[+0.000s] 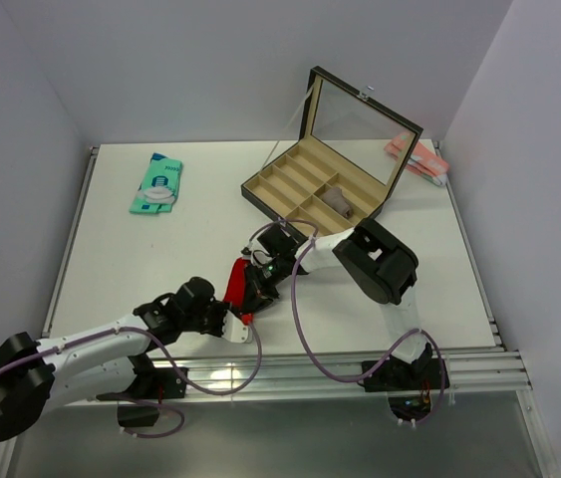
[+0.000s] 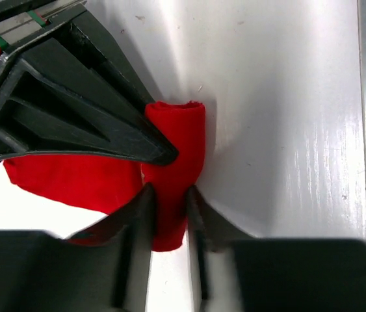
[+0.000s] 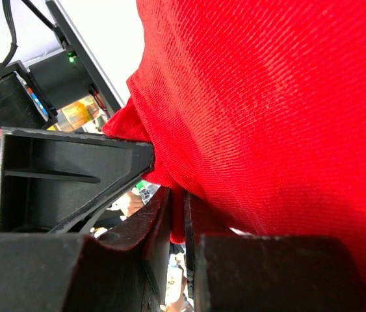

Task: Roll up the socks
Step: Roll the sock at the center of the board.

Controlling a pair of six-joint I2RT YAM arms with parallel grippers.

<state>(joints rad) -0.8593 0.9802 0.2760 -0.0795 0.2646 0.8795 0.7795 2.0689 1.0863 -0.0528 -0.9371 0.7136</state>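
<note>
The red socks [image 1: 233, 284] lie at the table's front centre, between my two grippers. In the left wrist view their near end is a rolled fold [image 2: 176, 162], with flat red fabric spreading to the left. My left gripper [image 2: 168, 195] is shut on that rolled end. My right gripper [image 3: 177, 208] is shut on an edge of the red socks [image 3: 267, 117], which fill the right wrist view. In the top view the left gripper [image 1: 232, 321] is at the socks' near end and the right gripper [image 1: 252, 284] is on their far right side. The emblem and cuff are hidden.
An open dark compartment box [image 1: 312, 189] with a raised lid stands behind the socks. A teal soft pack lies at the back left. A pale pink bundle [image 1: 415, 157] lies at the back right. The table's front rail [image 1: 290, 363] is just below the grippers.
</note>
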